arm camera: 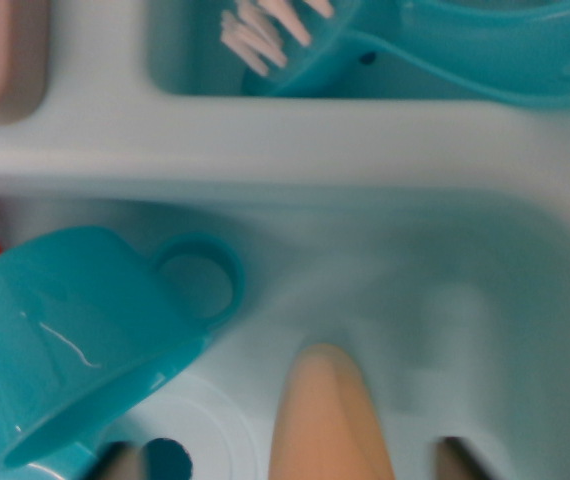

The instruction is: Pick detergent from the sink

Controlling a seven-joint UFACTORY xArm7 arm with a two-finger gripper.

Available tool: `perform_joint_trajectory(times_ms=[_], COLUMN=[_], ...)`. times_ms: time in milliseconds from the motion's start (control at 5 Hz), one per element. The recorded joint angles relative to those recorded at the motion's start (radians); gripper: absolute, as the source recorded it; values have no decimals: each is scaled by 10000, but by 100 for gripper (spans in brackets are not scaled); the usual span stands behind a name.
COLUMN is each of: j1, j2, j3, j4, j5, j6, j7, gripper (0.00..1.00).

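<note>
detergent bottle [327,420]: orange, tapered, lying in the sink basin [485,290] at the bottom middle of the wrist view.
long axis: running up the picture, narrow end pointing away from the camera.
gripper [290,465]: two dark fingertips at the bottom edge, one on each side of the bottle; jaws wide, contact cannot be told.
neighbour: teal cup [65,340] on its side, just to the wrist view's left.
</note>
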Motion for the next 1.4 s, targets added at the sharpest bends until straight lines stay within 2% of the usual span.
perform_joint_trajectory(times_ms=[600, 1400], j1=[0, 2], j2=[-3, -93], j3=[0, -3], j4=[5, 179], j5=[-1, -28], j6=[8, 270], j7=[1, 29], gripper=[100, 100])
